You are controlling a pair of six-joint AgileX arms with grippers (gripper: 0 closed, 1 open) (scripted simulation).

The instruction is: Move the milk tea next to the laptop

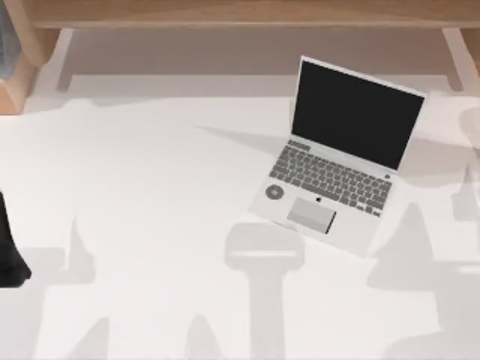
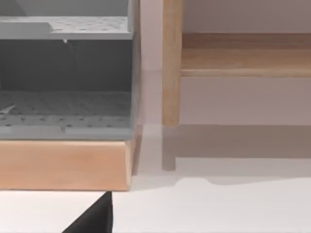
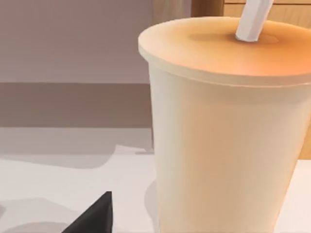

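Cup (image 3: pixel 223 131) looming close before right gripper, not yet beside laptop (image 1: pixel 337 161) on tabletop (image 1: pixel 150 225); carry remaining; jaws' state impossible to tell.

One laptop (image 1: pixel 341 154), one milk tea (image 3: pixel 226 136), one straw (image 3: pixel 252 19), one table (image 1: pixel 150 225).

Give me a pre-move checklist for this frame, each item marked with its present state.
1. Laptop open and lying on the table, right of centre: ok.
2. Milk tea upright, straw in its lid, close before the right wrist camera: ok.
3. Right gripper closed on the milk tea: cannot tell.
4. Table bare beside the laptop's left edge for setting down: ok.
5. Left arm parked at the table's left edge, apart from the laptop: ok.
6. Gap between milk tea and laptop: cannot tell.
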